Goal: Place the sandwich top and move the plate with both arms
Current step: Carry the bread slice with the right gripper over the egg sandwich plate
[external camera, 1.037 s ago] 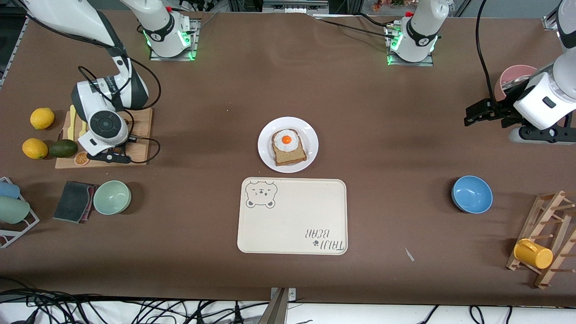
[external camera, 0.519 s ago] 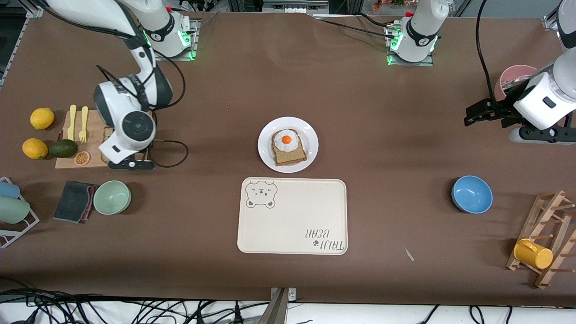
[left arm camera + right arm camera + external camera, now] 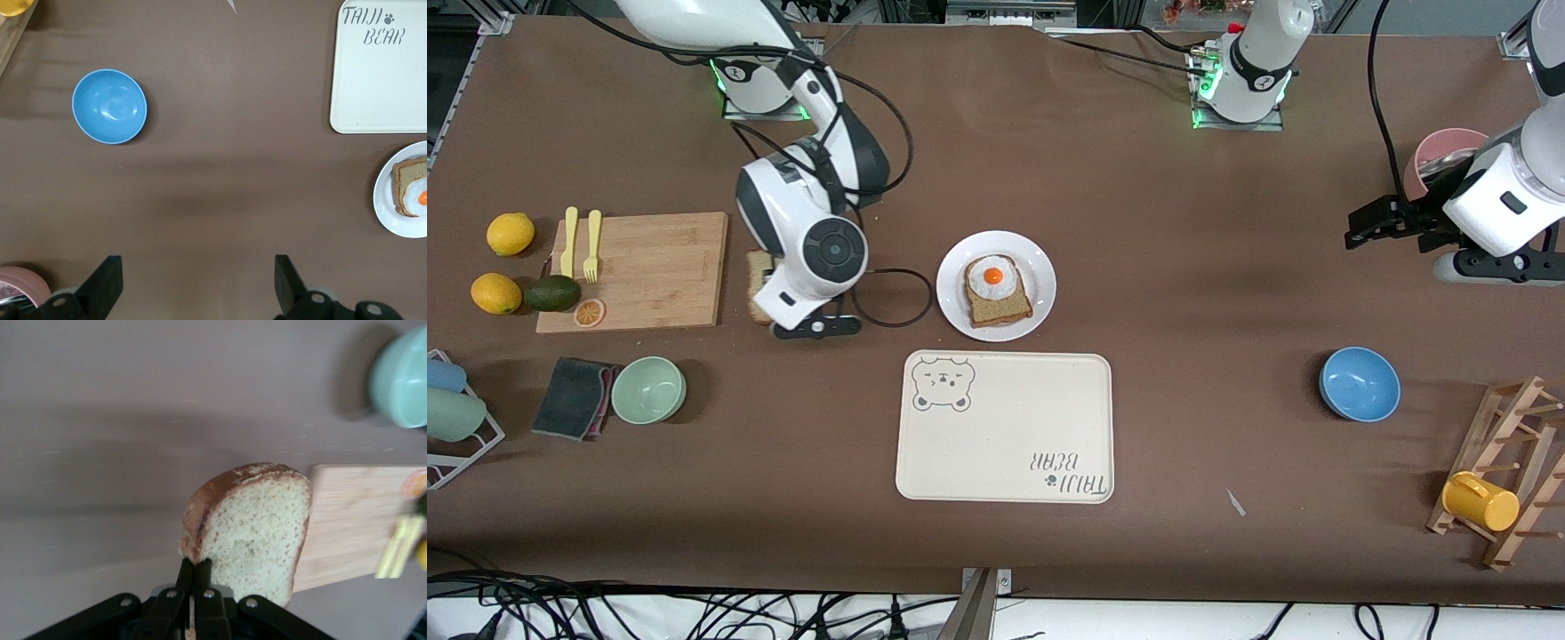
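**Brown bread held by one edge, with the plate yet to reach**

Wholemeal and soft, the sandwich top [image 3: 250, 527] hangs from our right gripper [image 3: 194, 577], whose two fingers are pinched tight on one crust edge only. In the front view the slice [image 3: 759, 283] peeks out beside the right arm's wrist, up over bare table between the cutting board [image 3: 649, 267] and the plate [image 3: 953, 293]. The plate sits near the table's middle, just farther from the front camera than the bear-print tray [image 3: 1005, 436], and carries the egg slice [image 3: 998, 293].

Our worry is the grip. With so little bread between the fingers, a quick swing could tear the crumb or let the slice pivot and slip. If it droops, it may land skewed on the egg, or catch the plate rim and nudge the plate.

Our left gripper [image 3: 193, 287] waits over the table toward the left arm's end, near the blue bowl [image 3: 1359, 383], fingers spread and holding nothing. A late start there could delay the two-arm plate move.
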You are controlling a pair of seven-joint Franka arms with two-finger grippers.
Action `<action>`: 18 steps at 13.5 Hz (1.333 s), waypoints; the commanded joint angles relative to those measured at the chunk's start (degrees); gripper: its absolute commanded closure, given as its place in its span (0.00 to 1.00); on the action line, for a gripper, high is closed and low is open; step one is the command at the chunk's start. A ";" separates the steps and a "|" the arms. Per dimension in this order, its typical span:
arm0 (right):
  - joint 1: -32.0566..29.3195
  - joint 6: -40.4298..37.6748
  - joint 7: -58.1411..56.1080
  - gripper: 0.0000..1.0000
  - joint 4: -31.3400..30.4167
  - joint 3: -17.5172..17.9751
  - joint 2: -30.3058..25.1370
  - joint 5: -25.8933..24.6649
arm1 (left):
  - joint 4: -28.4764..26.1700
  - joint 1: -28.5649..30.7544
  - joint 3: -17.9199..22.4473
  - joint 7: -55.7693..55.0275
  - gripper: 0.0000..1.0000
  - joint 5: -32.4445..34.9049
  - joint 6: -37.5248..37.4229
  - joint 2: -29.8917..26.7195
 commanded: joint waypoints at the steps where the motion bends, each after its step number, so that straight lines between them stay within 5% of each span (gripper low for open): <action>1: 2.39 -1.79 4.56 1.00 6.68 -0.13 2.79 6.91 | 0.12 -0.10 0.18 -0.09 0.00 1.29 -0.53 -0.27; 5: 5.56 0.66 9.31 1.00 12.06 -0.13 5.26 19.40 | 0.12 -0.10 0.18 -0.09 0.00 1.29 -0.62 -0.09; 10: 13.12 11.55 21.53 1.00 12.67 -0.13 8.15 19.68 | 0.12 -0.01 0.18 -0.09 0.00 1.29 -0.62 -0.09; 18: 17.78 20.62 25.76 1.00 14.00 -0.48 12.46 16.08 | 0.21 -0.01 0.44 -0.09 0.00 1.21 -0.97 -0.09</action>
